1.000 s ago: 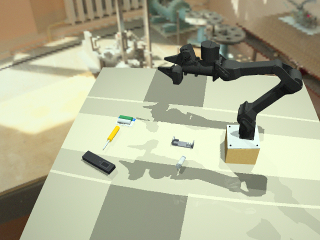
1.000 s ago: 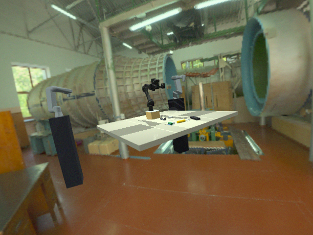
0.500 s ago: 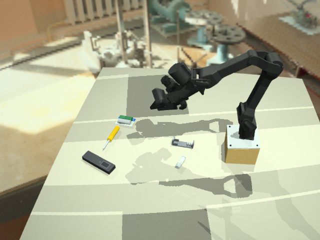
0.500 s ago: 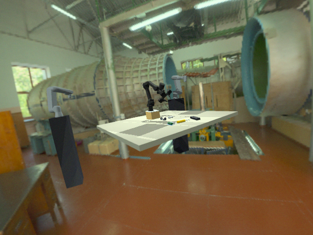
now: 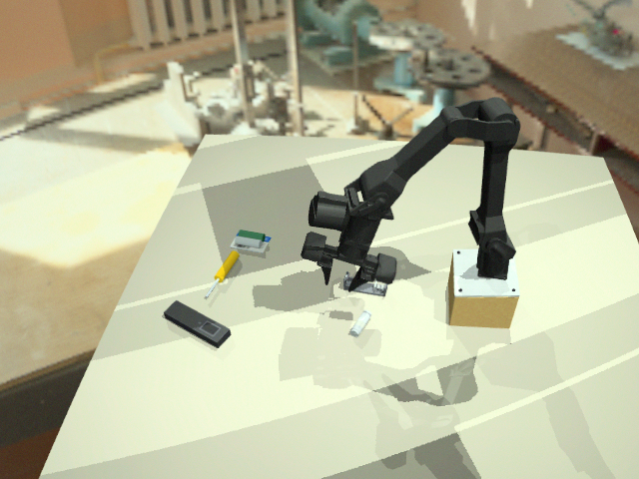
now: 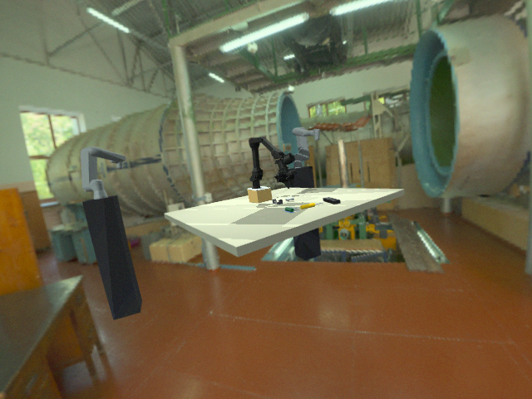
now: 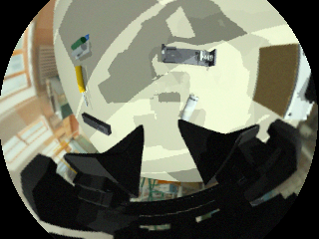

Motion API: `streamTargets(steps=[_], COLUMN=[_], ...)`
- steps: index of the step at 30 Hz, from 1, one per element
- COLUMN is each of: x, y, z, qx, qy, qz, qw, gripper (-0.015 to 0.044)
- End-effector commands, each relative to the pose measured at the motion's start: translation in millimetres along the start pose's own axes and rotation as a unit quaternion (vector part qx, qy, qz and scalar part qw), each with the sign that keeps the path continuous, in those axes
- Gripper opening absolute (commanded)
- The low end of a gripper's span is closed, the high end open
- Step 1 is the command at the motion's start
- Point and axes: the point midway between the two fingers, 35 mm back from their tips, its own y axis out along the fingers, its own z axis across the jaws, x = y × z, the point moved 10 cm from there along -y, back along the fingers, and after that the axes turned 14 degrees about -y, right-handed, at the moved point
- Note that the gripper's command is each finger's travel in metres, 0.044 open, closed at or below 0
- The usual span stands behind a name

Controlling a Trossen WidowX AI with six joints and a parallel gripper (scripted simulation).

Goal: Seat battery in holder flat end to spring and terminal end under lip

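Note:
The grey battery holder (image 5: 372,288) (image 7: 187,55) lies on the table (image 5: 206,412), empty as far as the wrist view shows. The small silver battery (image 5: 359,323) (image 7: 190,107) lies loose on the table just in front of the holder, apart from it. My gripper (image 5: 340,278) (image 7: 161,125) hangs well above the table, in front of the holder and above and behind the battery. Its fingers stand partly open with nothing between them. In the exterior view the arm (image 6: 283,171) is small and far away, and the fingers cannot be made out.
A yellow screwdriver (image 5: 227,265) (image 7: 80,80), a green block on a white plate (image 5: 251,239) (image 7: 80,46) and a black remote (image 5: 196,322) (image 7: 96,122) lie to the left. The arm stands on a wooden box (image 5: 482,303) (image 7: 275,80) to the right.

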Motion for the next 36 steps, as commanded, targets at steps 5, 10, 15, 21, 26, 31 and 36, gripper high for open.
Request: streamTargets(steps=[5, 10, 15, 21, 26, 31, 36], x=[-29, -29, -29, -29, -29, -29, -29], y=[37, 37, 41, 50, 58, 66, 73], z=[-18, -18, -18, -21, -23, -26, -28], qx=[-0.146, -0.146, -0.146, -0.146, -0.146, -0.146, -0.147], qy=[0.168, 0.168, 0.168, 0.168, 0.168, 0.168, 0.168], qz=[-0.026, -0.026, -0.026, -0.026, -0.026, -0.026, -0.026], qw=[0.974, 0.974, 0.974, 0.974, 0.974, 0.974, 0.974], gripper=[0.0224, 0.0224, 0.0224, 0.0224, 0.0224, 0.0224, 0.0224])
